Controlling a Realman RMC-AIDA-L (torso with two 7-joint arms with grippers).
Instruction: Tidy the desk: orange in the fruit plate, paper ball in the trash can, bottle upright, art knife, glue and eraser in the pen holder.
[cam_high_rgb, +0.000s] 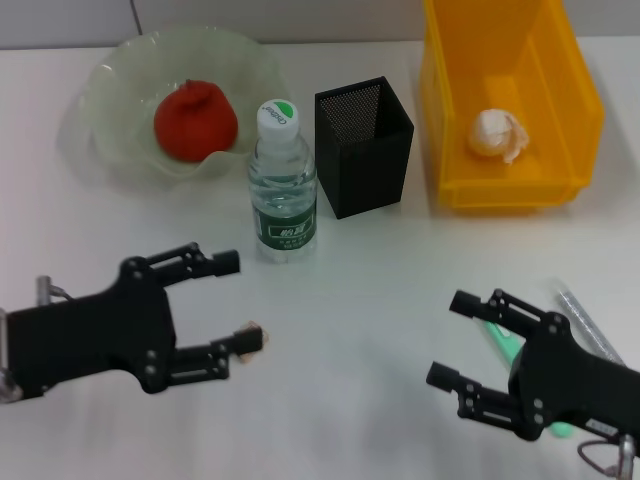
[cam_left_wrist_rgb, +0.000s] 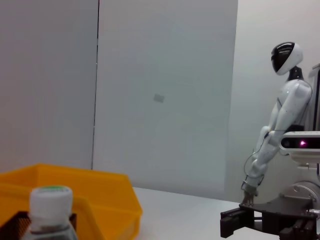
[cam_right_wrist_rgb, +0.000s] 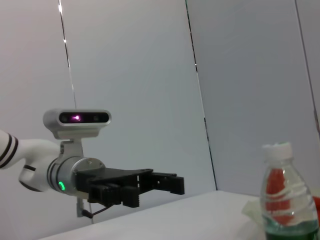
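Note:
The orange (cam_high_rgb: 195, 120) sits in the fruit plate (cam_high_rgb: 120, 70) at the back left. The bottle (cam_high_rgb: 283, 190) stands upright beside the pen holder (cam_high_rgb: 363, 145). The paper ball (cam_high_rgb: 497, 133) lies inside the trash can (cam_high_rgb: 560, 110). My left gripper (cam_high_rgb: 238, 302) hovers open at the front left. The tiny tan eraser (cam_high_rgb: 252, 335) lies at the tip of its nearer finger. At the front right my right gripper (cam_high_rgb: 452, 340) is open above a slim green tool (cam_high_rgb: 498, 335), seemingly the art knife. A clear-grey stick (cam_high_rgb: 585, 320), perhaps the glue, lies beside it.
The left wrist view shows the bottle cap (cam_left_wrist_rgb: 50, 200), the yellow bin (cam_left_wrist_rgb: 90, 195) and my right gripper (cam_left_wrist_rgb: 235, 225), with a white humanoid robot (cam_left_wrist_rgb: 280, 115) behind. The right wrist view shows my left gripper (cam_right_wrist_rgb: 150, 182) and the bottle (cam_right_wrist_rgb: 285, 200). Bare white desk (cam_high_rgb: 350, 300) lies between the arms.

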